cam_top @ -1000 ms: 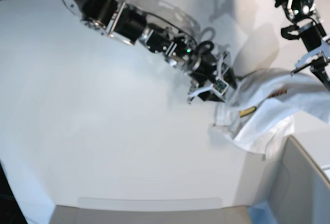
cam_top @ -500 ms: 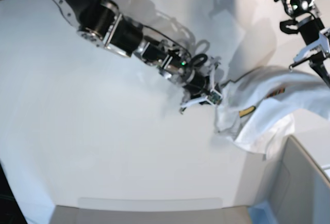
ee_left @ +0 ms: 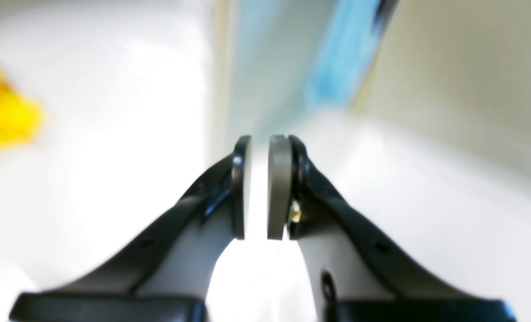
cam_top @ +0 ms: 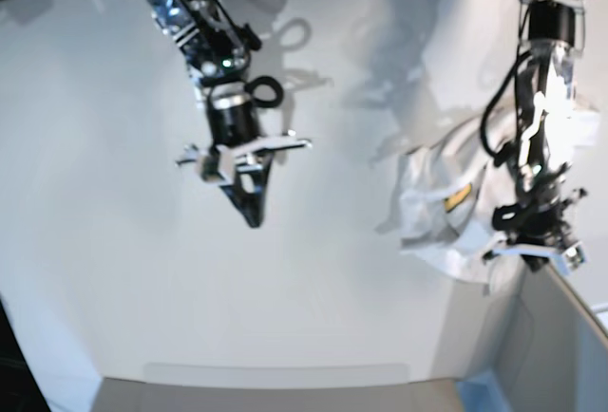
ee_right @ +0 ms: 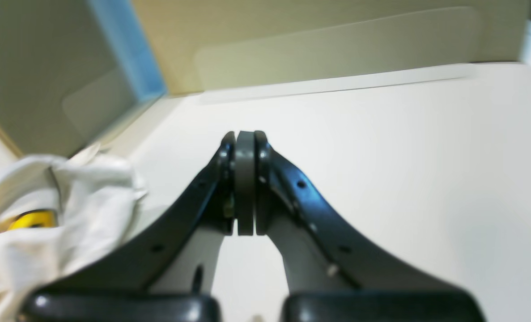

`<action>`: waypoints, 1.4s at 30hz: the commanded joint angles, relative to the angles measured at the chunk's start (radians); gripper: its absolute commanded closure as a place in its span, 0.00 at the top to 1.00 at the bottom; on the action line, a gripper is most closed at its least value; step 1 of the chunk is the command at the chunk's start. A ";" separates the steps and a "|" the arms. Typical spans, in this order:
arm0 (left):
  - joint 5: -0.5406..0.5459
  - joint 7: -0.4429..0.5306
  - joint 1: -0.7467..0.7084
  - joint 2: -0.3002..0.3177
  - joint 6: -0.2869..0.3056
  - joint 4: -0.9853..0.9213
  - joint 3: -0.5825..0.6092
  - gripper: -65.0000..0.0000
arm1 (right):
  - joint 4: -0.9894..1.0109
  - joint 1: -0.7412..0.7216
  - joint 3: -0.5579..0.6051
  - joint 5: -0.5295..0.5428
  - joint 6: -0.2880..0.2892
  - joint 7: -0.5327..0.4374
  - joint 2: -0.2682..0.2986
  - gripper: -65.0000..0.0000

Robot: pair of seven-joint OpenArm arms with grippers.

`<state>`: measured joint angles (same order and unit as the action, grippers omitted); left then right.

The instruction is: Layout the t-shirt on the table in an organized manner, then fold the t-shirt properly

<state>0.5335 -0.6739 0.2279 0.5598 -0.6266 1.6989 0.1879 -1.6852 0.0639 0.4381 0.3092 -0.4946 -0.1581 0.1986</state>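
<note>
t-shirt (cam_top: pixel 446 213) bunched on table (cam_top: pixel 114 194), near grey box (cam_top: pixel 560 336)

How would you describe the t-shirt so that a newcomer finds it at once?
Start from the white table and follow it to the grey box-like corner piece. Beside that lies the t-shirt, a crumpled white heap; its yellow print separates it from the bare tabletop.

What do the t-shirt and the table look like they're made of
The t-shirt looks like soft white woven or knit cloth: it crumples into folds and wrinkles. The table looks like a hard, smooth matte-white top, perhaps laminate; it shows soft shadows, no grain.
</note>
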 commanded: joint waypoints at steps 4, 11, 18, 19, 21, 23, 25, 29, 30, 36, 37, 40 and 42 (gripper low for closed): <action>-0.017 0.032 0.112 -0.093 -0.008 -0.211 0.048 0.10 | -0.066 0.063 -0.086 -0.009 -0.017 -0.018 0.055 0.00; -0.016 0.041 -0.065 -0.028 -0.008 0.037 -0.023 0.13 | -0.108 0.109 -0.094 -0.009 -0.017 -0.016 0.086 0.00; -0.017 0.053 0.031 -0.106 0.310 -0.532 0.175 0.14 | -0.108 0.116 -0.089 -0.009 -0.017 -0.016 0.098 0.00; -0.016 0.050 0.043 -0.119 0.402 -0.529 0.252 0.12 | -0.109 0.115 -0.089 -0.009 -0.017 -0.016 0.097 0.00; -0.010 0.026 -0.005 -0.140 0.498 -0.376 0.390 0.08 | -0.126 0.115 -0.091 -0.009 -0.017 -0.018 0.092 0.00; -0.016 -0.033 -0.049 -0.163 0.508 -0.196 0.479 0.09 | -0.137 0.109 -0.094 -0.009 -0.017 -0.016 0.091 0.00; -0.017 -0.109 -0.083 -0.191 0.505 -0.038 0.514 0.10 | -0.152 0.113 -0.112 -0.009 -0.017 -0.016 0.098 0.00; -0.017 -0.180 -0.104 -0.191 0.503 0.194 0.485 0.09 | -0.163 0.119 -0.158 -0.009 -0.017 -0.016 0.098 0.00; -0.017 -0.186 -0.104 -0.175 0.503 0.227 0.442 0.09 | -0.163 0.126 -0.163 -0.009 -0.017 -0.016 0.098 0.00; -0.016 -0.192 -0.183 -0.163 0.509 0.243 0.111 0.09 | -0.163 0.146 -0.161 -0.009 -0.017 -0.013 0.100 0.00; -0.016 -0.192 -0.192 -0.163 0.511 0.243 0.080 0.09 | -0.163 0.147 -0.164 -0.009 -0.017 -0.011 0.100 0.00; -0.014 -0.192 -0.201 -0.160 0.511 0.258 0.035 0.09 | -0.172 0.156 -0.180 -0.014 -0.025 -0.018 0.100 0.00; -0.016 -0.194 -0.201 -0.160 0.511 0.266 0.032 0.09 | -0.214 0.210 -0.258 -0.014 -0.026 -0.016 0.094 0.00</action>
<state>0.5198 -0.8841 0.0124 0.3923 -0.1158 1.9480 0.2272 -1.8805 0.2787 0.1913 0.3122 -0.4995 -0.1337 0.2810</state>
